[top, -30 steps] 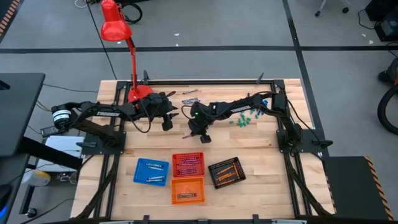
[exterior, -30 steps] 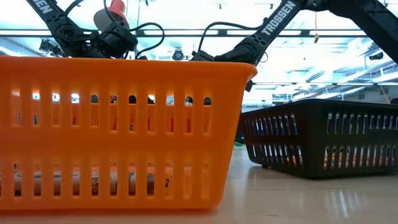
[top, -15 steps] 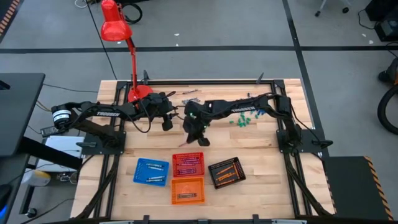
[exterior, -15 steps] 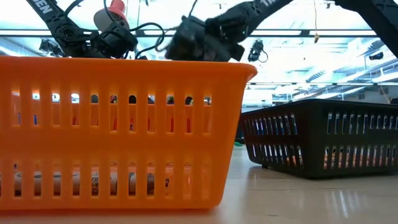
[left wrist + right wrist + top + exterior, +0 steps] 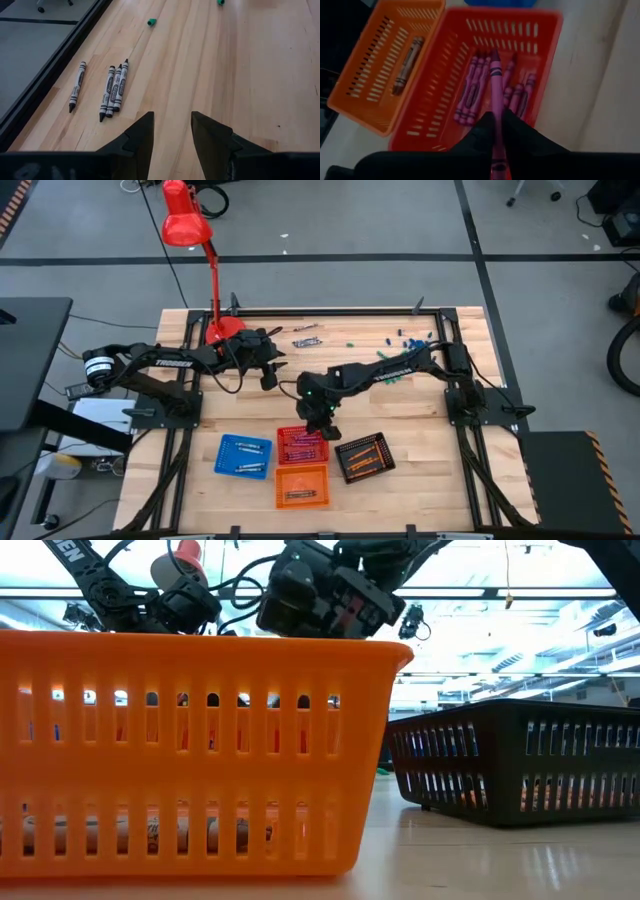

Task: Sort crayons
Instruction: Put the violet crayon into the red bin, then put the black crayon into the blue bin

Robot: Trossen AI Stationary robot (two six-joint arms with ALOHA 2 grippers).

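White block lettering is seen on the dark left arm [image 5: 82, 562] in the low view, cut off by the picture's edge so that only an ending like "EN" can be made out. Printed labels are carried by the grey crayons [image 5: 112, 90] lying on the worktop [image 5: 240, 75] in the left wrist view, but the wording is too small to be read.
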